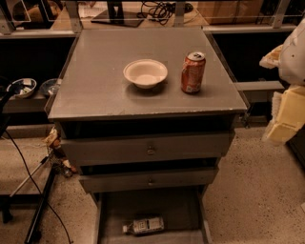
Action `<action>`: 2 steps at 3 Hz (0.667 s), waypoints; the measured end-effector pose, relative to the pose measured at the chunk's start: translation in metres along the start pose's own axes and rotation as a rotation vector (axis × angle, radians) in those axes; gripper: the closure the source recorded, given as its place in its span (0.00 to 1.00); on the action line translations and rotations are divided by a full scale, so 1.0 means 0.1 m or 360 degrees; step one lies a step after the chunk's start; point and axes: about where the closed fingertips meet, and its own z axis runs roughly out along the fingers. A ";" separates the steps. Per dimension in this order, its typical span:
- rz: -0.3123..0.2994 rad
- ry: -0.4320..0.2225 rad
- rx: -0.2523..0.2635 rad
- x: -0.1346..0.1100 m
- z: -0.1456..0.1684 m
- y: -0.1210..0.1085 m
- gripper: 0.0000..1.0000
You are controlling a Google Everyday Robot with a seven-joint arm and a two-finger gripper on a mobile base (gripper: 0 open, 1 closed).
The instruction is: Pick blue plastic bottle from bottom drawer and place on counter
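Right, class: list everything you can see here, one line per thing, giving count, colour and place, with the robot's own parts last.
counter: one, gray, top of the cabinet
bowl: one, off-white, middle of the counter
can: one, orange, upright on the counter, right of the bowl
upper drawers: two, gray, under the counter
bottom drawer: one, gray, pulled out near the floor
bottle: one, clear with a dark label, lying on its side in the bottom drawer
dishes: two, pale-rimmed, on the low shelf at left
cables: a bundle, black, on the desk behind
pincer: one, pale yellow, at the right edge, beside the cabinet, touching nothing
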 end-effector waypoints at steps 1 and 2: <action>-0.0005 -0.0013 0.0003 0.00 0.05 0.03 0.00; -0.0005 -0.0097 -0.0104 -0.10 0.64 0.21 0.00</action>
